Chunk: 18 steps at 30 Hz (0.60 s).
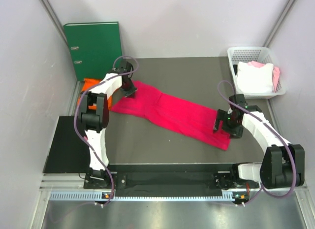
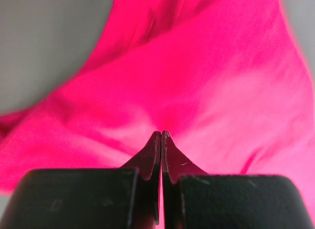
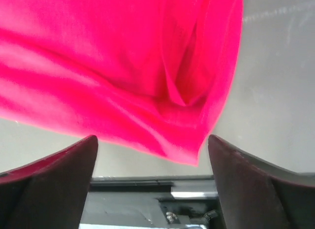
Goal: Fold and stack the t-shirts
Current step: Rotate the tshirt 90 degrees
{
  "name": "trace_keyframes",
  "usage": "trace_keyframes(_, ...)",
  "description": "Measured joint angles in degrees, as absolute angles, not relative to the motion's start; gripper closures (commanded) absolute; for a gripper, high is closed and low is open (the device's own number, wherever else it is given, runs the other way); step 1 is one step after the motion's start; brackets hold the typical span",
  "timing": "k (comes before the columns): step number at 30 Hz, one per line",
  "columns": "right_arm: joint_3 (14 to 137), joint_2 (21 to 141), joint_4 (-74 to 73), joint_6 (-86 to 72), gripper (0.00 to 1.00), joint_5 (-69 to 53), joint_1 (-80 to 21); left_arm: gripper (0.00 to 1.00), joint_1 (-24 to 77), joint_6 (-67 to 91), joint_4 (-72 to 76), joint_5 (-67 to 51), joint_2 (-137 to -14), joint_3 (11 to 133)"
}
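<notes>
The crimson-pink t-shirt [image 1: 177, 115] lies as a long diagonal strip across the dark table, from back left to front right. My left gripper [image 1: 130, 92] is at its back-left end. In the left wrist view that gripper [image 2: 161, 133] is shut, with pink cloth [image 2: 206, 81] lying loose beneath its tips. My right gripper [image 1: 219, 125] hovers over the strip's front-right end. It stands open [image 3: 152, 138], and the shirt's corner [image 3: 123, 66] lies free between and beyond its fingers. The orange t-shirt [image 1: 92, 85] is bunched at the back left, partly hidden by my left arm.
A green ring binder [image 1: 93, 49] stands against the back wall at the left. A white basket [image 1: 234, 66] at the back right holds white and pale pink cloth. A black panel [image 1: 64, 145] lies off the table's left side.
</notes>
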<state>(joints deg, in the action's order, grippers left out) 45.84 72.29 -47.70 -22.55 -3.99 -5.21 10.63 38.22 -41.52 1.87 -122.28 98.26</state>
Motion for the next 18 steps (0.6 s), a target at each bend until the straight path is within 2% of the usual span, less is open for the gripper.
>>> trace_keyframes(2,47.0,71.3,-49.9,-21.6,0.0,-3.7,-5.2,0.91,10.7,38.0,-41.2,1.0,-119.6,94.8)
trace_keyframes(4,50.0,70.7,-51.7,-20.5,0.0,-3.0,-5.2,0.73,10.9,37.8,-40.1,-0.8,-115.1,89.1)
trace_keyframes(5,51.5,70.5,-51.7,-20.1,0.0,-2.8,-5.2,0.59,11.0,38.0,-39.3,-2.0,-112.5,86.0)
trace_keyframes(8,57.7,70.8,-50.6,-19.0,0.0,-2.5,-5.2,0.46,11.8,39.3,-37.5,-4.1,-106.2,78.8)
trace_keyframes(11,62.6,73.2,-48.2,-18.1,0.0,-2.8,-5.2,0.46,14.0,40.9,-34.7,-5.8,-102.9,74.2)
trace_keyframes(14,65.2,77.6,-45.2,-18.0,0.01,-3.3,-5.3,0.53,16.5,42.3,-32.5,-7.0,-102.8,71.7)
trace_keyframes(17,66.9,83.0,-42.6,-18.0,0.0,-4.1,-6.1,0.8,18.8,43.3,-31.3,-7.8,-104.4,71.0)
trace_keyframes(18,67.4,84.7,-42.0,-18.0,0.0,-4.4,-6.6,0.92,19.4,43.4,-30.7,-7.9,-105.4,71.1)
